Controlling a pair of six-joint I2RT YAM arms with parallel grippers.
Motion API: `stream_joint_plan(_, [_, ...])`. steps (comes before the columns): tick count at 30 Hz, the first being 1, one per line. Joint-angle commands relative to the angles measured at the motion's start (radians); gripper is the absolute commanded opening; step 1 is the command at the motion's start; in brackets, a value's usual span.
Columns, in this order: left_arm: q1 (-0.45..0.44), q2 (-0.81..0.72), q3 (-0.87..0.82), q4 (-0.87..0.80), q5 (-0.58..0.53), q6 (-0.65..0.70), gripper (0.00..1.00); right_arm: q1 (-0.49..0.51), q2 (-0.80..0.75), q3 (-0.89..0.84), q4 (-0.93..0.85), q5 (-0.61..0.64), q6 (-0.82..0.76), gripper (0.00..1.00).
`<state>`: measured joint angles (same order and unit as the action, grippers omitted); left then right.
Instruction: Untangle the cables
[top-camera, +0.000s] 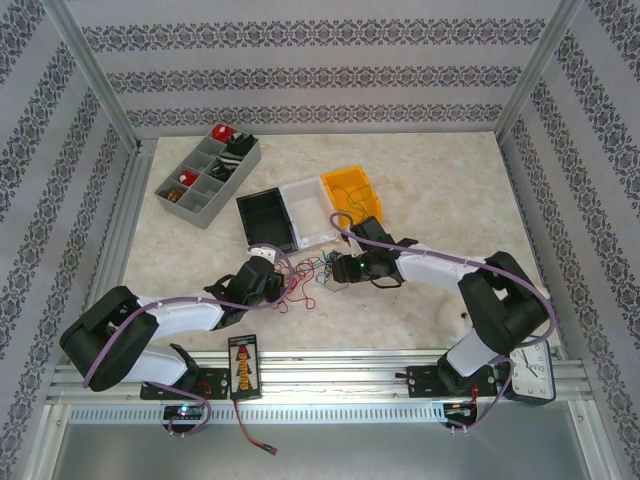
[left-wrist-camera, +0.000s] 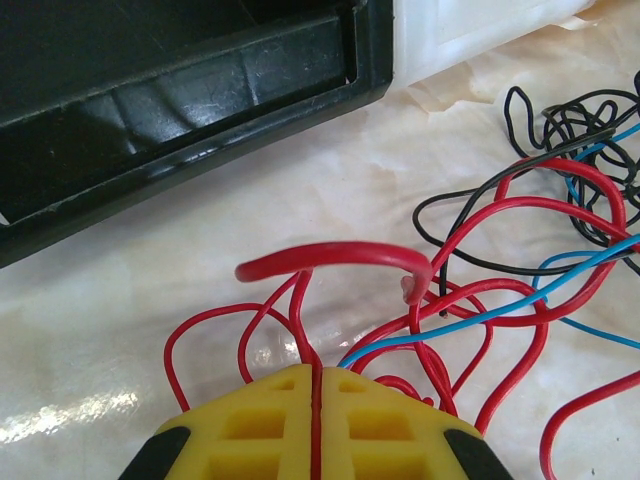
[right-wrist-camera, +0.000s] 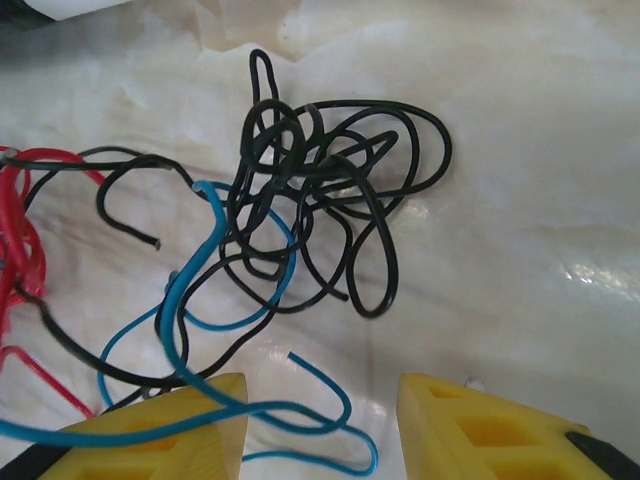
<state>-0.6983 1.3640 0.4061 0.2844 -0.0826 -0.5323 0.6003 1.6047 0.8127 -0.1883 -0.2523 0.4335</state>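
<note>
- Pinching a red strand (left-wrist-camera: 317, 420) between its closed pads, the left hand (left-wrist-camera: 318, 385) anchors the left end of the cables (top-camera: 305, 280). The black bin (left-wrist-camera: 200, 90) stands just beyond it on the far side.
- Red loops fan out from that pinch toward the right, with blue wire (left-wrist-camera: 480, 315) crossing them and black wire (left-wrist-camera: 560, 120) farther right.
- The whole bunch lies on the surface (top-camera: 420, 200) between the two hands. It sits near of the black bin and the white bin (top-camera: 308, 210) and stretches roughly left to right.
- The right hand (right-wrist-camera: 320, 400) has its jaws standing apart with nothing between them. Blue wire drapes over one pad, touching it but not gripped.
- The black knot (right-wrist-camera: 320, 200) lies straight ahead of those open fingertips, on the side facing the left hand. The right hand is plainly the nearer one to it.
- As I judge it, the next move turns on that line: closing on the knot and drawing it right along the bunch's long axis, away from the held red strand.
- The left wrist view shows the pinch itself, which the overhead view is too coarse to resolve. The right wrist view shows the knot's loops and a loose black end (right-wrist-camera: 150, 240). The overhead view gives how the two hands face each other across the bunch.
</note>
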Motion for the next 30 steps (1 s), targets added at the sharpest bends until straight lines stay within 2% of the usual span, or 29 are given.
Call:
stream_joint_plan(1, [0.005, 0.011, 0.025, 0.01, 0.004, -0.01, 0.0, 0.006, 0.034, 0.038, 0.027, -0.019, -0.023, 0.45])
stream_joint_plan(6, [0.005, 0.022, 0.022, 0.022, 0.013, -0.02, 0.0, 0.008, 0.066, 0.044, 0.072, -0.02, -0.01, 0.4])
stream_joint_plan(8, [0.005, 0.027, 0.023, 0.022, 0.015, -0.022, 0.0, 0.009, 0.072, 0.043, 0.095, -0.031, -0.01, 0.33])
stream_joint_plan(11, [0.005, 0.031, 0.018, 0.032, 0.02, -0.03, 0.0, 0.009, 0.055, 0.023, 0.144, -0.033, 0.003, 0.08])
stream_joint_plan(13, [0.006, 0.032, 0.017, 0.036, 0.019, -0.034, 0.0, 0.007, 0.024, 0.008, 0.157, -0.02, 0.01, 0.0])
stream_joint_plan(15, [0.006, 0.027, 0.017, 0.036, 0.015, -0.039, 0.0, 0.005, -0.018, -0.007, 0.156, 0.002, 0.01, 0.0])
stream_joint_plan(16, [0.005, 0.021, 0.015, 0.039, 0.015, -0.041, 0.09, 0.003, -0.044, -0.017, 0.153, 0.01, 0.009, 0.0])
stream_joint_plan(17, [0.005, 0.014, 0.011, 0.044, 0.015, -0.043, 0.24, -0.002, -0.071, -0.025, 0.143, 0.014, 0.007, 0.0])
stream_joint_plan(20, [0.006, -0.023, -0.001, 0.047, -0.003, -0.049, 0.51, -0.018, -0.141, -0.039, 0.109, 0.0, -0.005, 0.0])
stream_joint_plan(23, [0.006, -0.086, -0.017, 0.063, -0.017, -0.042, 0.59, -0.039, -0.221, -0.05, 0.076, -0.036, -0.013, 0.0])
stream_joint_plan(30, [0.006, -0.233, -0.013, 0.067, 0.033, 0.033, 0.68, -0.07, -0.378, -0.05, 0.037, -0.082, -0.053, 0.0])
